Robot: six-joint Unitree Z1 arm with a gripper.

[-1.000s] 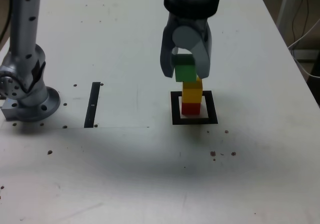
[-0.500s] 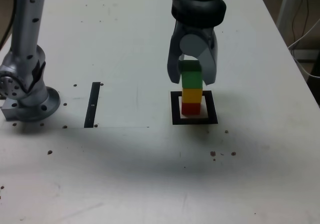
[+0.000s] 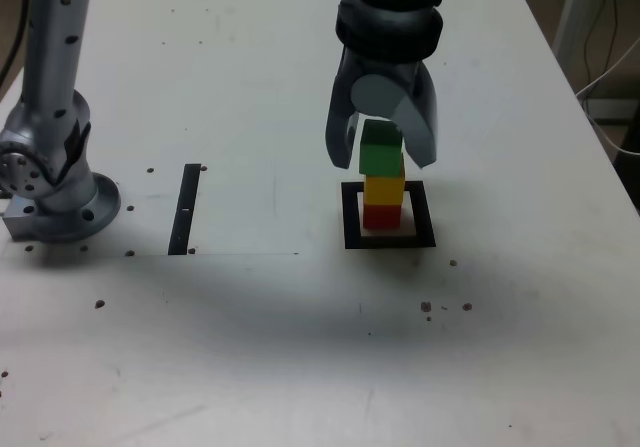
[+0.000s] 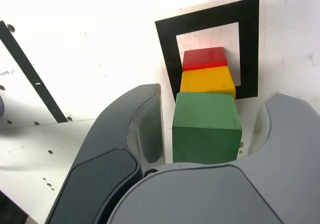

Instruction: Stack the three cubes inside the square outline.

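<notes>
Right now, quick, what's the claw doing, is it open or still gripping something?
Claw: open, its jaws standing clear on both sides of the green cube, which sits on the yellow cube; holding nothing.

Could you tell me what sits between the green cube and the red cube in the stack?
The yellow cube sits between the green cube and the red cube, clearest in the exterior view.
</notes>
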